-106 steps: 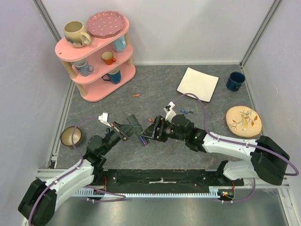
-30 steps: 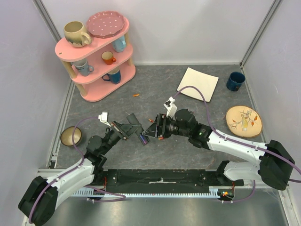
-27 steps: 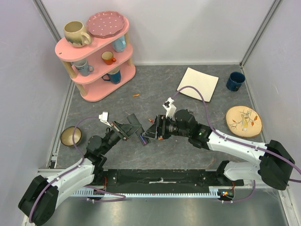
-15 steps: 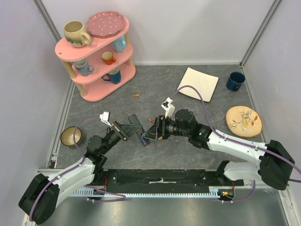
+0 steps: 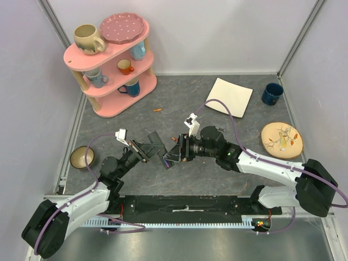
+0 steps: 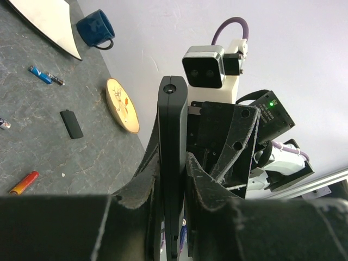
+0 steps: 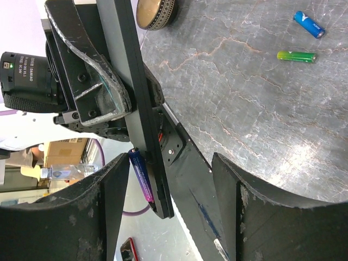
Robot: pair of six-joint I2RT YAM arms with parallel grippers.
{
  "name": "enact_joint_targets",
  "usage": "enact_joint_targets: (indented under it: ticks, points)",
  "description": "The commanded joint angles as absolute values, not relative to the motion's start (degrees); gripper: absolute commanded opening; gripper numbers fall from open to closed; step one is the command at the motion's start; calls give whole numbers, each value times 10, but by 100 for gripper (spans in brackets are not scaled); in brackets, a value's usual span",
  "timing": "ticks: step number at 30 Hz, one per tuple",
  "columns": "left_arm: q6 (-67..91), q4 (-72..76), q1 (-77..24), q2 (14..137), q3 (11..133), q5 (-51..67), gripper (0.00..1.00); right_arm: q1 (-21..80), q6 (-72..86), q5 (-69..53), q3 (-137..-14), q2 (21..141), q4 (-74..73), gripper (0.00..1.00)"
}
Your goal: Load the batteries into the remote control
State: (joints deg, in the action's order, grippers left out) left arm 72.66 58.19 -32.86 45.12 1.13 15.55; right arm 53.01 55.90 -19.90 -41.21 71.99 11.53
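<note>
The black remote control (image 5: 154,144) is held off the table, tilted, in my shut left gripper (image 5: 145,150). In the left wrist view it (image 6: 173,163) stands edge-on, clamped between both fingers. My right gripper (image 7: 169,163) is open, and its jaws straddle the remote's lower end (image 7: 128,98). A purple battery (image 7: 140,176) lies against the remote's back at that end, right beside one right finger (image 7: 103,217). From above it shows as a purple spot (image 5: 165,161). Loose batteries lie on the table: green (image 7: 296,56), blue (image 7: 308,24), orange (image 6: 23,183).
A small black cover (image 6: 71,124) lies on the table. A bowl (image 5: 82,157) sits at the left, a pink shelf (image 5: 111,70) with mugs at the back left. A white plate (image 5: 229,97), a blue mug (image 5: 271,93) and a wooden plate (image 5: 281,140) are on the right.
My right gripper has crept a little left towards the remote's lower end, its wrist raised. The left arm and the remote have barely moved.
</note>
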Motion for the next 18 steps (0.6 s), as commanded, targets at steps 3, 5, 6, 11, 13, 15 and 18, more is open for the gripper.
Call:
enact_joint_targets:
  ticks: [3, 5, 6, 11, 13, 15, 18]
  points:
    - [741, 629, -327, 453, 6, 161, 2, 529, 557, -207, -422, 725, 134, 68]
    - [742, 634, -327, 454, 6, 161, 2, 529, 557, -206, -422, 725, 132, 67]
    - [742, 636, -327, 454, 6, 161, 2, 529, 557, -205, -421, 727, 132, 67]
    - [744, 643, -327, 453, 8, 159, 2, 529, 557, -201, -419, 731, 127, 66]
    - [744, 644, -327, 450, 11, 156, 2, 530, 558, -200, -419, 733, 126, 65]
    - [744, 645, -327, 449, 14, 156, 2, 529, 557, -199, -417, 733, 124, 65]
    - [745, 645, -327, 446, 17, 156, 2, 530, 558, -197, -416, 735, 123, 64]
